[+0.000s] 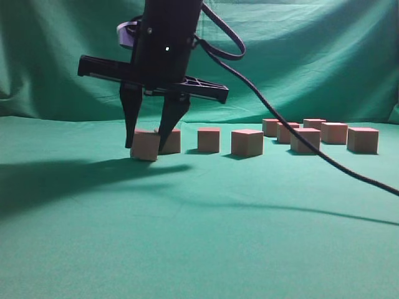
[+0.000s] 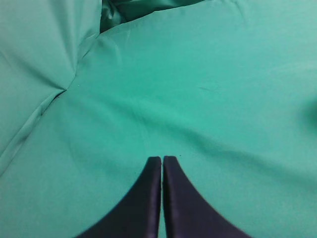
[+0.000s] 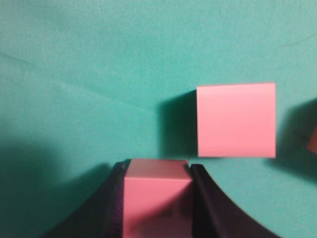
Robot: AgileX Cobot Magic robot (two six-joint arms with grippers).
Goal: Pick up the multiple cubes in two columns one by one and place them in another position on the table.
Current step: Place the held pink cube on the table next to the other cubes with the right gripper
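Several pink-topped wooden cubes stand on the green cloth. A row at the left holds a front cube (image 1: 145,145), one behind it (image 1: 172,141), and two more (image 1: 208,139) (image 1: 247,142). My right gripper (image 1: 147,148) reaches across and is shut on the front cube, which rests on the cloth. In the right wrist view the fingers (image 3: 156,166) press both sides of this cube (image 3: 156,198), with a neighbour cube (image 3: 236,120) beyond. My left gripper (image 2: 162,158) is shut and empty over bare cloth.
A second group of several cubes (image 1: 334,132) stands in two columns at the back right. A black cable (image 1: 324,156) hangs from the arm across the right side. A green backdrop (image 1: 312,56) closes the rear.
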